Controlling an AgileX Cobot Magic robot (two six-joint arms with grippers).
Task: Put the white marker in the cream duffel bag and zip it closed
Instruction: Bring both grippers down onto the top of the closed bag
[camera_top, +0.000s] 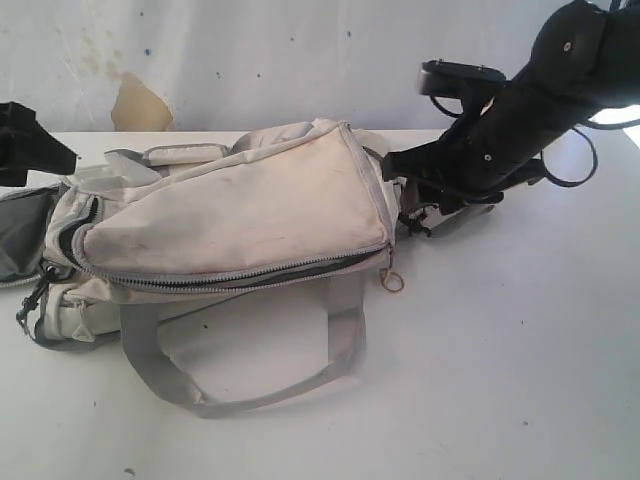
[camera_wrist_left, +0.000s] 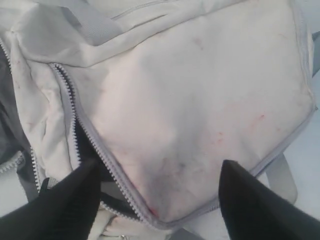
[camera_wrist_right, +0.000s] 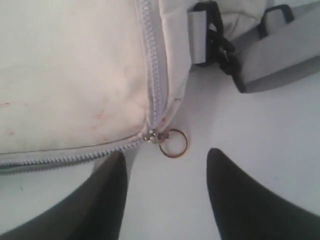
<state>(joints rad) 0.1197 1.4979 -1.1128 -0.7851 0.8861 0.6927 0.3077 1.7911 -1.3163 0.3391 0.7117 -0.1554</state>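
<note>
The cream duffel bag (camera_top: 240, 205) lies on its side on the white table, its smudged top flap (camera_wrist_left: 200, 95) facing up. At the bag's left end the zipper (camera_wrist_left: 75, 130) gapes and dark lining shows. The zipper slider with its brass ring (camera_wrist_right: 173, 143) rests at the bag's right corner. My left gripper (camera_wrist_left: 160, 167) hovers open over the flap's corner, holding nothing. My right gripper (camera_wrist_right: 166, 155) is open just short of the ring, not touching it; in the exterior view it (camera_top: 408, 195) is at the bag's right end. The white marker is out of view.
A grey webbing handle (camera_top: 250, 395) loops out over the table (camera_top: 520, 350) in front of the bag. Black buckles (camera_wrist_right: 220, 47) and a grey strap (camera_wrist_right: 280, 55) sit at the bag's right end. The left arm's black body (camera_top: 25, 145) shows at the left edge.
</note>
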